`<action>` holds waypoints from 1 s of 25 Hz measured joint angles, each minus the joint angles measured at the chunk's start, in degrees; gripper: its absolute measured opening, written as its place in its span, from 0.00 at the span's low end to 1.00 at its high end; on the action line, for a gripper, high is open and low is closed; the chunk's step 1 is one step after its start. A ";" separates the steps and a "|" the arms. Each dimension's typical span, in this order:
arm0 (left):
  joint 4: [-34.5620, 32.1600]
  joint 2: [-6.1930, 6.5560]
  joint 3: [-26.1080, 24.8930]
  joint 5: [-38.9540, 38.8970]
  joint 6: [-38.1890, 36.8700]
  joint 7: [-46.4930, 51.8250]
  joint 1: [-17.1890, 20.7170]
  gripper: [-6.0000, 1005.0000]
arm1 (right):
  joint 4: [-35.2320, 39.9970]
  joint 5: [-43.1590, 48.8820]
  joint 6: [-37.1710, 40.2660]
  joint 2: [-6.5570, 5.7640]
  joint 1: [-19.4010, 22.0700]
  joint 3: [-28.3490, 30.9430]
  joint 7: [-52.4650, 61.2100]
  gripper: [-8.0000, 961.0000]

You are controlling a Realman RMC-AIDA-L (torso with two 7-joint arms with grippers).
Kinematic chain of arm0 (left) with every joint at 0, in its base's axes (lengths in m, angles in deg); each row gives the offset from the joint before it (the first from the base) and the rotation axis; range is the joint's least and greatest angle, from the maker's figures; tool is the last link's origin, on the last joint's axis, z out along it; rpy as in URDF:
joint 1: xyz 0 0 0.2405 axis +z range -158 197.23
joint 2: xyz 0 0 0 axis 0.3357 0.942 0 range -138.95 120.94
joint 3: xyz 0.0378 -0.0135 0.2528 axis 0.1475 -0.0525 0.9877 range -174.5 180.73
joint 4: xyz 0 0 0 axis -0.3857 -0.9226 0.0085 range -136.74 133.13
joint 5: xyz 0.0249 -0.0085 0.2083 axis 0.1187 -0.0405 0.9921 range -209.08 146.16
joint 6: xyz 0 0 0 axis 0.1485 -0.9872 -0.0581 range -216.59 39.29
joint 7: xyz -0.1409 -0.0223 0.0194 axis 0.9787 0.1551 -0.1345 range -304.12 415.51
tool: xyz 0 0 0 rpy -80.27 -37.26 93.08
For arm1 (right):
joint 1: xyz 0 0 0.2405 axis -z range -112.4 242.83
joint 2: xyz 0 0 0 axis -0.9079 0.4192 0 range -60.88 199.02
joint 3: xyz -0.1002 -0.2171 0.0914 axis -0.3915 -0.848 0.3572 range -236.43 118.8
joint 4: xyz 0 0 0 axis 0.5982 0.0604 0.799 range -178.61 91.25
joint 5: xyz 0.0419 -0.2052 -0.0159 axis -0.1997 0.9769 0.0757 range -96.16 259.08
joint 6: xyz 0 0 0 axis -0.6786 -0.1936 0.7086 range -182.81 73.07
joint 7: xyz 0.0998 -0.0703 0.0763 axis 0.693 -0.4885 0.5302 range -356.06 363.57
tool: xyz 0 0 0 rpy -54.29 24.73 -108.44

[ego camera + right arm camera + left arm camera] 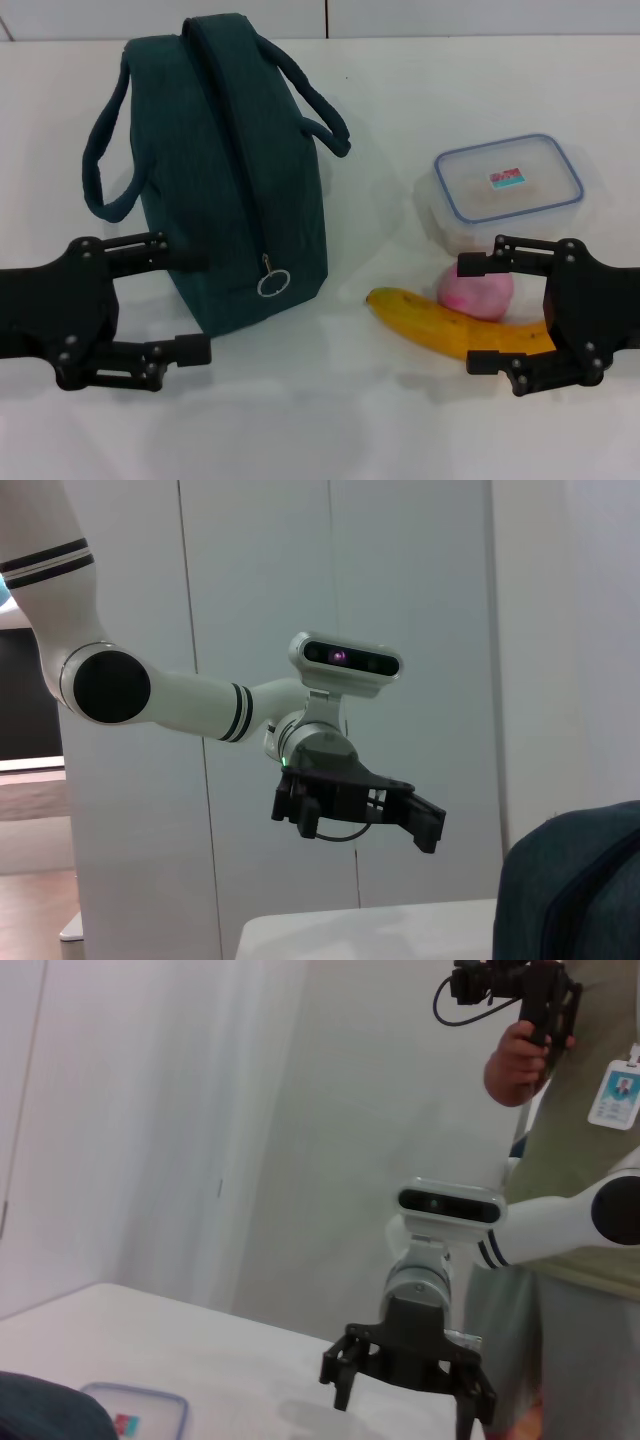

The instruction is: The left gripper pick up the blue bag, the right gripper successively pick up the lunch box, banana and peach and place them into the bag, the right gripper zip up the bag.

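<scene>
**A:** Nearest you, where do your two arms sit?

**B:** Your left end effector (195, 307) is held well up at the near left with its fingers spread wide and nothing between them, close beside the near end of the blue bag (235, 180). Your right end effector (480, 312) is at the near right, equally wide and empty, with the banana (450, 325) and the peach (475, 292) showing between its fingers.

**A:** And the bag itself?

**B:** It stands upright on the white tabletop (400, 100), zipped shut, the silver ring pull (272, 283) hanging at its near end and two loop handles (320, 100) draped over its sides. I'd judge it soft and light, so the fabric will sag; take a handle or the top seam rather than pinching a wall.

**A:** The food, going back?

**B:** The banana lies nearest, curved and easily bruised; grip it mid-length, gently. The peach sits just behind it, round and likely to roll. Farthest is the lunch box (505, 185), rigid, smooth plastic; span its short sides.
</scene>
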 joint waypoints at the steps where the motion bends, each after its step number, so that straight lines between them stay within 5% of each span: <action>1: 0.00 0.00 -0.34 -0.01 0.00 0.00 -0.02 0.86 | 0.00 -0.01 -0.02 0.01 -0.01 0.03 0.01 0.89; 15: -0.03 -0.74 -7.79 -3.53 0.18 0.54 -0.53 0.86 | 0.02 -0.50 -2.42 0.02 0.19 0.64 0.04 0.88; 25: -1.19 0.37 -12.32 2.66 15.29 24.03 -9.96 0.86 | -1.63 -1.69 -3.82 -0.20 0.93 3.84 -0.50 0.88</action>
